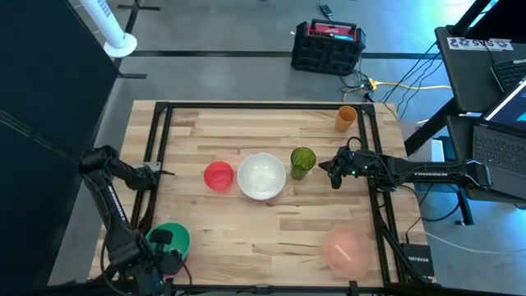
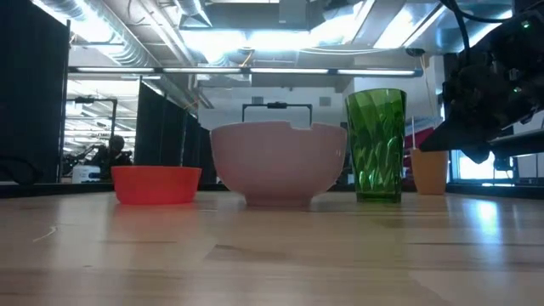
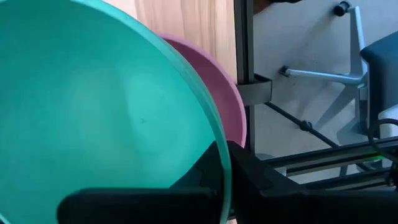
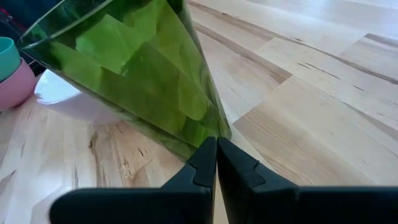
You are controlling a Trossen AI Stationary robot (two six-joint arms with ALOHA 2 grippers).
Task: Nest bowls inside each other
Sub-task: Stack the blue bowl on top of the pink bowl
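My left gripper (image 3: 227,180) at the table's near left corner is shut on the teal green bowl (image 1: 171,240). A magenta pink bowl (image 3: 221,93) shows just under it; whether the teal one rests in it I cannot tell. The small red bowl (image 1: 219,175) and the large white bowl (image 1: 261,175) stand on their bases side by side mid-table. The pale salmon bowl (image 1: 348,249) stands near the right front. My right gripper (image 4: 216,152) hangs shut close beside the tall green cup (image 1: 302,162), apart from it in the high view. My left gripper holds the teal bowl by its rim (image 3: 222,163), with one finger inside the bowl and one outside. The fingers come from above, pointing steeply down. The bowl sits over the magenta bowl; whether it is lifted clear does not show.
A small orange cup (image 1: 346,117) stands at the far right. Black frame rails (image 1: 158,140) run along the table's left, far and right sides. Bare wood lies between the white bowl and the near edge.
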